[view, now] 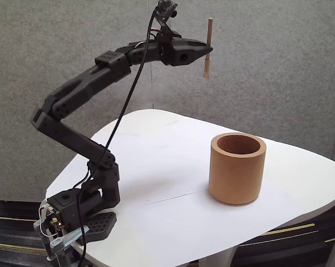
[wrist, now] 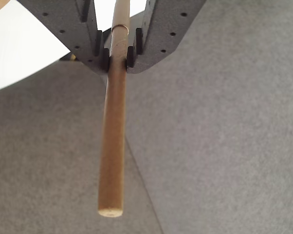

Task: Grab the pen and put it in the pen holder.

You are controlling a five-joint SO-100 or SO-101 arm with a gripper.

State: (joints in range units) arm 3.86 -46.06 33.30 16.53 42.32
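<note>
The pen [view: 208, 47] is a thin light-tan stick held upright high in the air, with my gripper [view: 207, 51] shut on its middle. In the wrist view the pen [wrist: 112, 146] runs from between the dark fingertips down toward the camera, my gripper [wrist: 117, 56] clamped on it. The pen holder [view: 237, 168] is a wide tan-brown cup standing upright on the white table, well below the pen and a little to its right in the fixed view. Its mouth is open and looks empty.
The white rounded table [view: 156, 183] carries the arm's base [view: 81, 214] at its front left corner. A grey felt wall [view: 279, 67] stands behind. A corner of the table [wrist: 20, 44] shows at the upper left of the wrist view.
</note>
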